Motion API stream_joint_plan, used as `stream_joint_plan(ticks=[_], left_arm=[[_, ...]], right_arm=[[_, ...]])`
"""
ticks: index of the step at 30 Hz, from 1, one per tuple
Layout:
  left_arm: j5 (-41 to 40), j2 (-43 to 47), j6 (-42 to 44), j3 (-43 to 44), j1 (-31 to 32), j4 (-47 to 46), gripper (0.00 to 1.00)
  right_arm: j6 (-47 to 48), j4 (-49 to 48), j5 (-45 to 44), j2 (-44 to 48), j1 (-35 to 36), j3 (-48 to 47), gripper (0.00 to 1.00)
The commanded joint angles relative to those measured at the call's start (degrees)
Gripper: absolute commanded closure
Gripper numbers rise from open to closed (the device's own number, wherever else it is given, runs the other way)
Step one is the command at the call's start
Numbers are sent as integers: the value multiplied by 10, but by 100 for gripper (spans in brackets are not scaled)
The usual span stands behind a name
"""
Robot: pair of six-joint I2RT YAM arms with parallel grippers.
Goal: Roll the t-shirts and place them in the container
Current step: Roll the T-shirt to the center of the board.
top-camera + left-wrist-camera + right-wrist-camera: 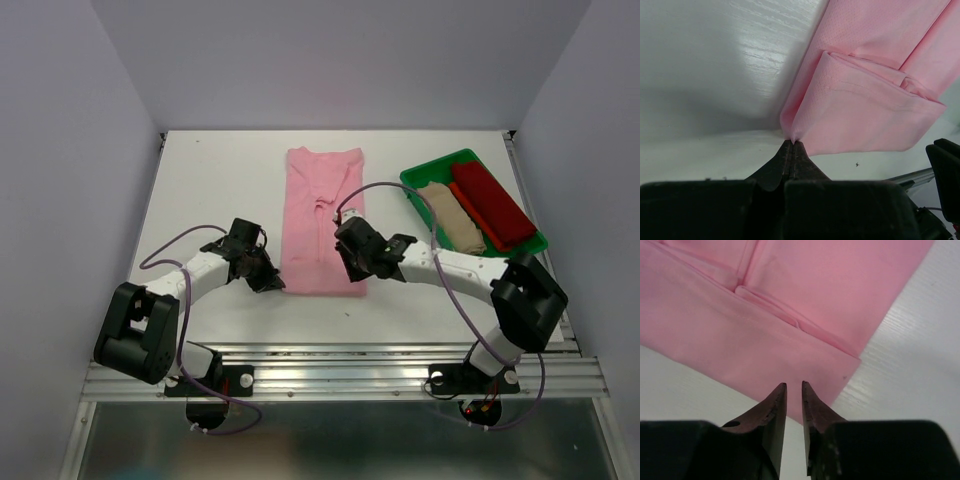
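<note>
A light pink t-shirt (323, 220) lies flat on the white table, folded lengthwise into a long strip. My left gripper (274, 283) is at its near left corner. In the left wrist view this gripper (792, 142) is shut, pinching a small peak of the pink t-shirt (870, 115). My right gripper (352, 267) hovers at the near right corner. Its jaws (794, 385) stand a narrow gap apart over the pink t-shirt's (765, 330) near edge, with nothing between them. A beige t-shirt (455, 220) and a dark red t-shirt (492, 205) lie in the tray.
A green plastic tray (417, 181) sits at the right back of the table. Grey walls close in the table on the left, back and right. The metal rail (340, 365) with both arm bases runs along the near edge.
</note>
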State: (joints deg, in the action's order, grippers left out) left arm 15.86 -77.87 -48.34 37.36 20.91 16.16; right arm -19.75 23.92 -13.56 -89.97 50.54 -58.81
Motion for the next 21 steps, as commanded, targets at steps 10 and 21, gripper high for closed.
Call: stream_joint_plan(ticks=[10, 21], left_arm=[[1, 17, -2, 16, 1, 7, 100], [1, 32, -4, 25, 0, 19, 100]], right_arm=[[-119, -149, 181, -147, -2, -119, 95], [-139, -132, 130, -229, -2, -154, 99]])
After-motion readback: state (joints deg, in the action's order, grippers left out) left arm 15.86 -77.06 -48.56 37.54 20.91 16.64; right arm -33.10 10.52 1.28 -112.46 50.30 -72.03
